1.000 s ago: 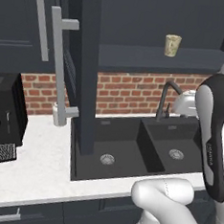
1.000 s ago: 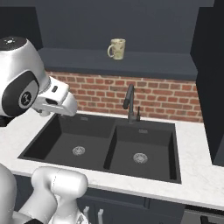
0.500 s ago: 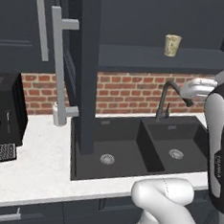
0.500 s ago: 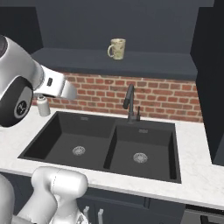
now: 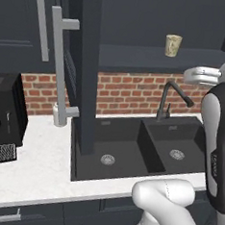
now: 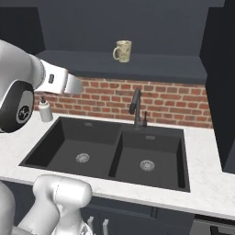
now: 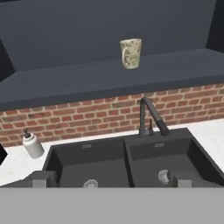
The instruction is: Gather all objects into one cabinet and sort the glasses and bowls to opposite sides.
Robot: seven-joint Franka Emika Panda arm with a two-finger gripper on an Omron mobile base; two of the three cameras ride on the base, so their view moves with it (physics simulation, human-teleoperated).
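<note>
Fingers [image 7: 183,180] spread, tips cropped, cup [image 7: 131,53] shelved

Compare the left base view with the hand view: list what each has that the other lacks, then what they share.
Left base view alone: the black microwave at the left edge, the open cabinet door with its long grey bar handle, and the lower drawer fronts under the counter.

Hand view alone: the gripper with its two finger tips spread wide apart.

Both: the cream cup upright on the cabinet shelf, the dark faucet, the double sink, the brick backsplash, and the soap bottle.
</note>
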